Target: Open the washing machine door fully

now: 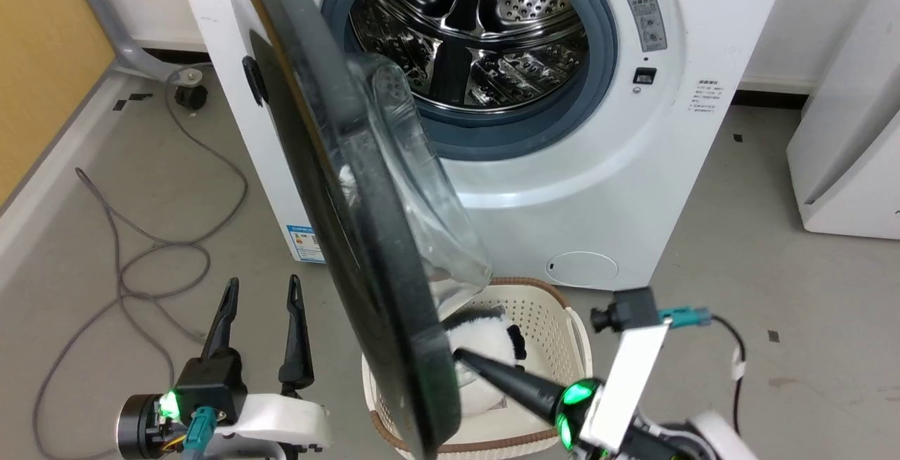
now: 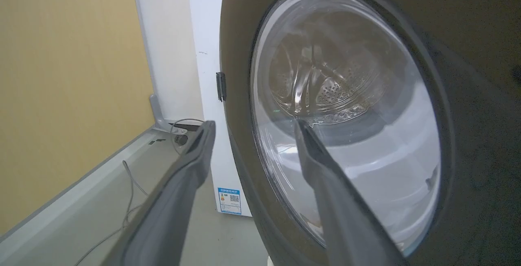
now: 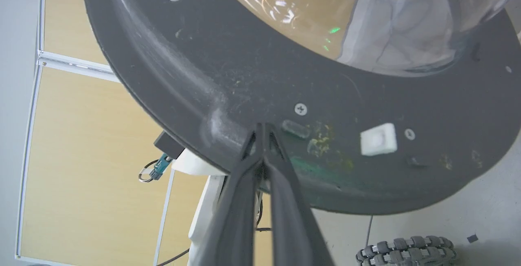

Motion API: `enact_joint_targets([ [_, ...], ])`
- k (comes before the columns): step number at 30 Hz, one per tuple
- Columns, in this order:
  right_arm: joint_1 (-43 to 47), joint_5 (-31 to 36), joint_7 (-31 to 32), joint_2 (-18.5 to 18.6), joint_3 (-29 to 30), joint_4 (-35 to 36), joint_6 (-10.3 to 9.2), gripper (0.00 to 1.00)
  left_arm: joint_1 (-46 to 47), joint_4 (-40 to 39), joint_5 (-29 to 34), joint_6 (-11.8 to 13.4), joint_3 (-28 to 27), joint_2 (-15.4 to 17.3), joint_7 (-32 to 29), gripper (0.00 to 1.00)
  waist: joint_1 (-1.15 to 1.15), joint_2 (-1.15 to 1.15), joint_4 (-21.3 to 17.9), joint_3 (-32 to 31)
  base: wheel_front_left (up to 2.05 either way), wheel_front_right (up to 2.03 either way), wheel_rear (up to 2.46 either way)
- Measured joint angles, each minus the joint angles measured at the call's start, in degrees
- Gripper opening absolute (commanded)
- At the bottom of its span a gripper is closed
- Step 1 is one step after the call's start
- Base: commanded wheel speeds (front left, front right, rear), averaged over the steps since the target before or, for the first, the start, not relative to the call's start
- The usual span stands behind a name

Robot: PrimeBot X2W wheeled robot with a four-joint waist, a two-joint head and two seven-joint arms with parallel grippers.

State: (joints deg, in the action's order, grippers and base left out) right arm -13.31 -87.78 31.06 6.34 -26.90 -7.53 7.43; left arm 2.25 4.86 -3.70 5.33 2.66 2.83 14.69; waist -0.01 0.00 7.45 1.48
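Opening is judged to be about half done. The washing machine door [image 1: 373,235] is swung away from the washing machine [image 1: 562,193] on its hinge at the left side, and in the head view it is seen almost edge-on, with its far edge at the machine and its near edge over a white basket [image 1: 562,319] on the floor. The drum [image 1: 478,24] is fully uncovered.

The right fingers [image 1: 496,378] are pressed together with nothing between them. Their tips appear to rest against the inner face of the door, low on the dark rim, just beside a screw [image 3: 300,109]. The left fingers [image 1: 221,319] are spread apart and hold nothing; they are kept on the outer side of the door, near it but not touching it.

What is left, as far as can be judged, is the second half of the swing. The door must be pushed further to the left until it is turned back toward the front of the machine.
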Motion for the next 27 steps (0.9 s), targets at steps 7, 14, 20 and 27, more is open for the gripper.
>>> enact_joint_targets([
  [7, 2.1, 0.7, -3.2, -0.6, -1.8, 1.4, 0.0, 0.0, -0.5, 0.1, 0.0, 0.0, -0.1, 0.0, 0.0, 1.0, 0.0, 0.0, -0.2, -0.7, 0.0, 0.0, 0.0],
  [14, 2.3, 8.5, -18.6, 1.2, 1.5, 4.9, 0.0, 0.0, -0.9, 0.5, 0.0, -0.1, -0.6, 0.0, 0.0, 1.0, 0.0, 0.0, -0.8, -1.2, 0.0, 0.0, 0.0],
  [20, 1.6, 18.2, -38.0, 4.9, 2.3, 5.4, 0.0, 0.0, -1.1, 0.5, 0.1, -0.1, -0.8, 0.0, 0.0, 1.0, 0.01, 0.0, -1.6, -1.5, 0.0, 0.0, 0.0],
  [27, 0.9, 40.6, -45.8, 7.9, 10.2, 3.1, 0.0, 0.0, -1.2, 0.3, 0.6, -0.5, -1.6, 0.0, 0.0, 1.0, 0.01, 0.0, -2.5, -1.9, 0.0, 0.0, 0.0],
])
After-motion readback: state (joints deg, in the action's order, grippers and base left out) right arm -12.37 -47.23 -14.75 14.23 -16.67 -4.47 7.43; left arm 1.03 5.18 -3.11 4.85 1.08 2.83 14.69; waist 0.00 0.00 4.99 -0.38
